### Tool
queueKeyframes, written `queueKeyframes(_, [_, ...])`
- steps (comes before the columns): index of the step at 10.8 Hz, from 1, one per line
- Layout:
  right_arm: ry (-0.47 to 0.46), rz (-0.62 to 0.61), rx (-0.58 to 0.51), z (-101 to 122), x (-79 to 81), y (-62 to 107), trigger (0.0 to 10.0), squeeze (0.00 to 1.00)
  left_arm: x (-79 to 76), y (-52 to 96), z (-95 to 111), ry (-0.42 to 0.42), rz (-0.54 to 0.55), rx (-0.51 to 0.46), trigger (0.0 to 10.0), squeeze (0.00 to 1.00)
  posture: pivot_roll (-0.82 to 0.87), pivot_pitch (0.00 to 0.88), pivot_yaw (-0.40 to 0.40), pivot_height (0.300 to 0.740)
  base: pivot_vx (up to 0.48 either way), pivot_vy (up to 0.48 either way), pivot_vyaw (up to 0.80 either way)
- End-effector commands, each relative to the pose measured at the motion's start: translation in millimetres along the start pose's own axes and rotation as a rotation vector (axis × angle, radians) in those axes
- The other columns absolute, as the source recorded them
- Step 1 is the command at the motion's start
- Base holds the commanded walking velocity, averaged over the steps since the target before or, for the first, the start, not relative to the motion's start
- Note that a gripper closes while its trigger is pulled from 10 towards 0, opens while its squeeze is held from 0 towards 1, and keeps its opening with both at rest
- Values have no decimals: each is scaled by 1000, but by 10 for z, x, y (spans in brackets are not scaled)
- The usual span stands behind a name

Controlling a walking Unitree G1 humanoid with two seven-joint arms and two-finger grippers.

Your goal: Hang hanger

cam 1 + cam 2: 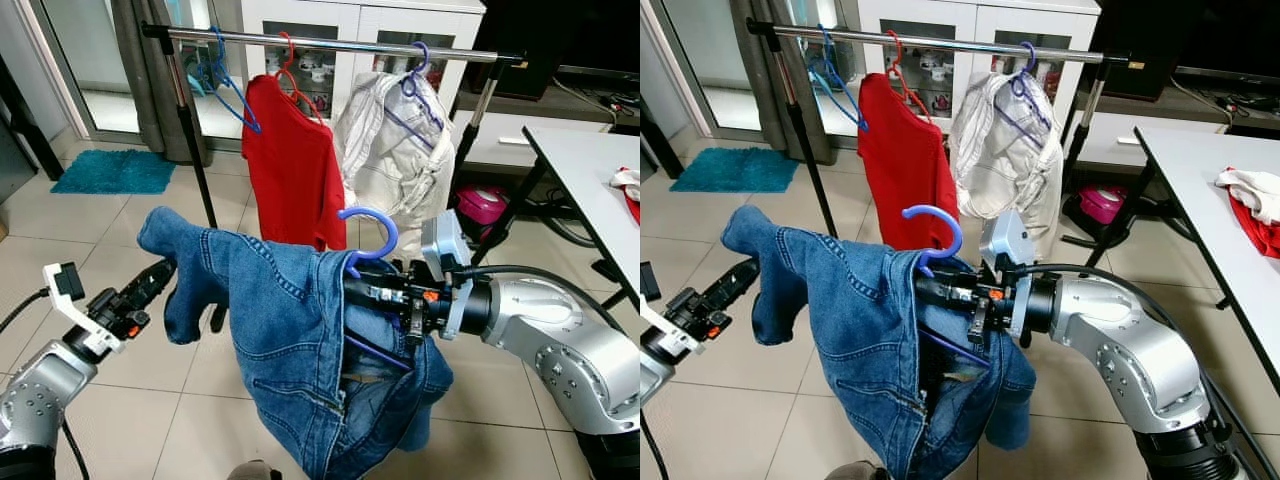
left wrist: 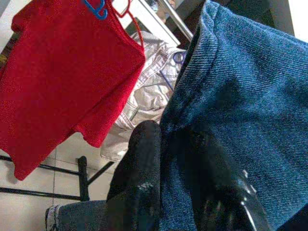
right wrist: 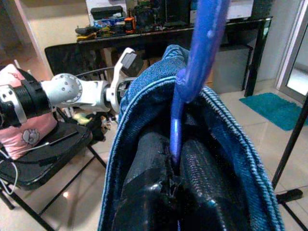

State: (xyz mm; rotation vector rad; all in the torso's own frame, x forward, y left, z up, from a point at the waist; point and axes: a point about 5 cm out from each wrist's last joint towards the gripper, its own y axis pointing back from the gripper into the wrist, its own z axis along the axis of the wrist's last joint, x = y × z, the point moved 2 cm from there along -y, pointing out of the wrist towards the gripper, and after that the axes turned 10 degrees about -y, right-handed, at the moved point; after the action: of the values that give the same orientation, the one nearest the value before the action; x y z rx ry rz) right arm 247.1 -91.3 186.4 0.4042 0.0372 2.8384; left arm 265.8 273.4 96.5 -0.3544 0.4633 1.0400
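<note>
A blue denim jacket hangs on a blue hanger whose hook (image 1: 375,225) sticks up above the collar. My right gripper (image 3: 174,168) is shut on the hanger's neck, its fingers buried in the denim. My left gripper (image 1: 160,272) is to the left, shut on a jacket sleeve, with the denim edge pinched between its fingers (image 2: 139,163). Behind stands the clothes rack with its metal rail (image 1: 330,40). The denim jacket is held below and in front of the rail.
On the rail hang an empty blue hanger (image 1: 225,85), a red shirt (image 1: 290,170) and a white jacket (image 1: 395,150). A white table (image 1: 590,170) is on the right, with a pink item (image 1: 482,205) by the rack's foot. A teal mat (image 1: 115,170) lies far left.
</note>
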Motion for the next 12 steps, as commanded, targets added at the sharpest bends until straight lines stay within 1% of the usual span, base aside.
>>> queueKeyframes(1, [19, 11, -15, 56, 34, 22, 10000, 0, -30, -7, 12, -14, -18, -2, 0, 0, -22, 0, 27, 740, 0, 0, 0])
queueKeyframes(7, [35, 19, -22, 55, 31, 1, 10000, 0, 26, -5, 24, -16, 40, -51, 0, 0, -17, 0, 21, 740, 0, 0, 0])
queueKeyframes(8, [37, 18, -26, 63, 29, 9, 10000, 0, 77, 12, 52, -28, 92, -82, 0, 0, -18, 0, 14, 740, 0, 0, 0])
queueKeyframes(9, [37, 17, -26, 60, 27, 13, 10000, 0, 155, 33, 119, -51, 159, -137, 0, 0, -20, 0, 11, 740, 0, 0, 0])
queueKeyframes(10, [37, 16, -26, 60, 25, 12, 10000, 0, 200, 52, 166, -55, 196, -175, 0, 0, -21, 0, 9, 740, 0, 0, 0])
queueKeyframes(11, [37, 13, -28, 67, 20, 11, 10000, 0, 274, 98, 254, -70, 266, -241, 0, 0, -22, 0, 7, 740, 0, 0, 0])
queueKeyframes(12, [36, 12, -29, 72, 16, 13, 10000, 0, 325, 138, 314, -84, 319, -287, 0, 0, -21, 0, 5, 740, 0, 0, 0])
